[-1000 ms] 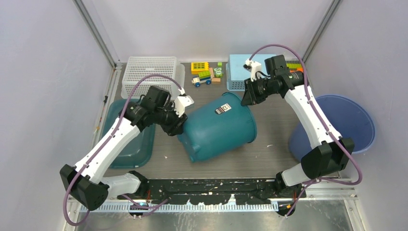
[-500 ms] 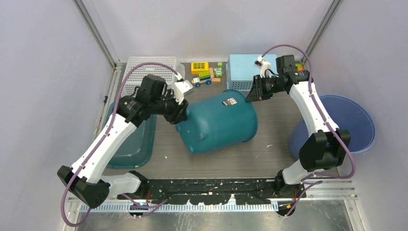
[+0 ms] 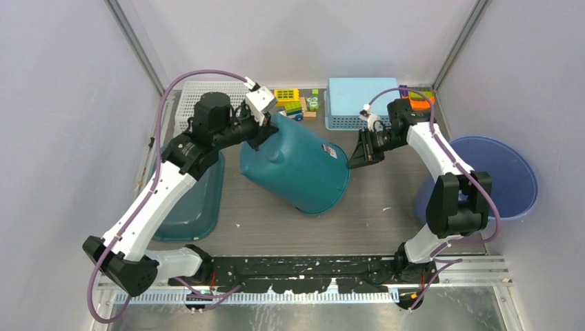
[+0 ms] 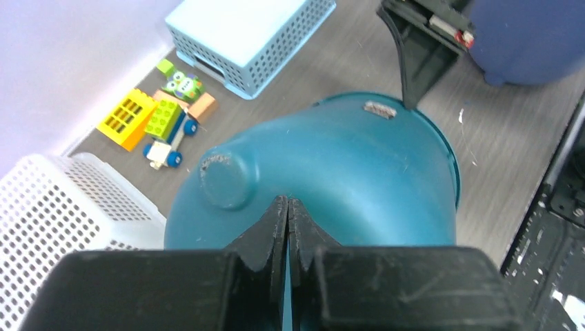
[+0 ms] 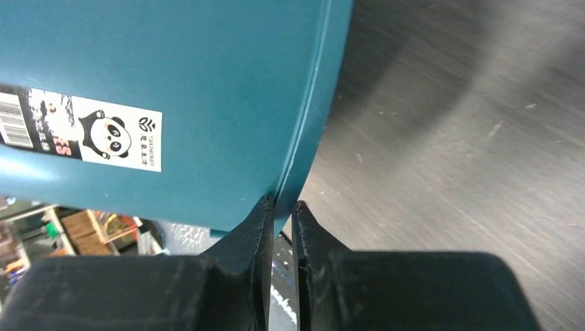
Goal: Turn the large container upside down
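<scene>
In the right wrist view, the large container (image 5: pixel 172 69) bears a panda label (image 5: pixel 114 138).

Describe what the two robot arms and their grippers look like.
Both the left arm and right arm have white link shells and black joint housings, and a purple cable loops along each from base to wrist. The left gripper and right gripper have matte black fingers tapering to narrow tips; no markings show.
</scene>
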`<state>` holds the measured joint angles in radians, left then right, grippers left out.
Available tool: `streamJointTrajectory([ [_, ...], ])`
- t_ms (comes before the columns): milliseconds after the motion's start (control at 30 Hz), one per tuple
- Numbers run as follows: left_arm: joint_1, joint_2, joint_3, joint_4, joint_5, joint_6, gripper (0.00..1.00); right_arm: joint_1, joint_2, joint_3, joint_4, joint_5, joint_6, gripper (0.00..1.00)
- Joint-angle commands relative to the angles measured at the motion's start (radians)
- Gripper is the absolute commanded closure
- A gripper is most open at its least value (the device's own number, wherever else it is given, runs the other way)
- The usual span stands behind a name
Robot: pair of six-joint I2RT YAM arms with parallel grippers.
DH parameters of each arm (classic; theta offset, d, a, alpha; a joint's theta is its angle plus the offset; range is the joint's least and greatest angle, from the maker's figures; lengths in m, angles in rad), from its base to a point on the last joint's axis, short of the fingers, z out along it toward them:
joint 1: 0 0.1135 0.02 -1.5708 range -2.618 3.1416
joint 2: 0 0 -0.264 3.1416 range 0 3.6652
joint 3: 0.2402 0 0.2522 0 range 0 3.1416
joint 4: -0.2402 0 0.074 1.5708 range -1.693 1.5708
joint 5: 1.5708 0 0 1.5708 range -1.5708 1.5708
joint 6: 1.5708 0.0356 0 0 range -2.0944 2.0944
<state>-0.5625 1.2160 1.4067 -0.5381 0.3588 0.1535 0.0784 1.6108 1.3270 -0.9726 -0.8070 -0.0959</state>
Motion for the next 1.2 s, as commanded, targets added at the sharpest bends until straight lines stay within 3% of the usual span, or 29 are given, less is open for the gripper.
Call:
streamJointTrajectory([
  [0, -0.022, 0.022, -0.011, 0.112, 0.023, -0.028, 0.95, 0.038, -0.035, -0.002, -0.014, -0.219, 0.028, 0.99],
  [1167, -0.016, 0.054, -0.112, 0.209, -0.013, -0.049, 0.93, 0.033, -0.105, -0.024, -0.012, -0.133, -0.031, 0.99],
])
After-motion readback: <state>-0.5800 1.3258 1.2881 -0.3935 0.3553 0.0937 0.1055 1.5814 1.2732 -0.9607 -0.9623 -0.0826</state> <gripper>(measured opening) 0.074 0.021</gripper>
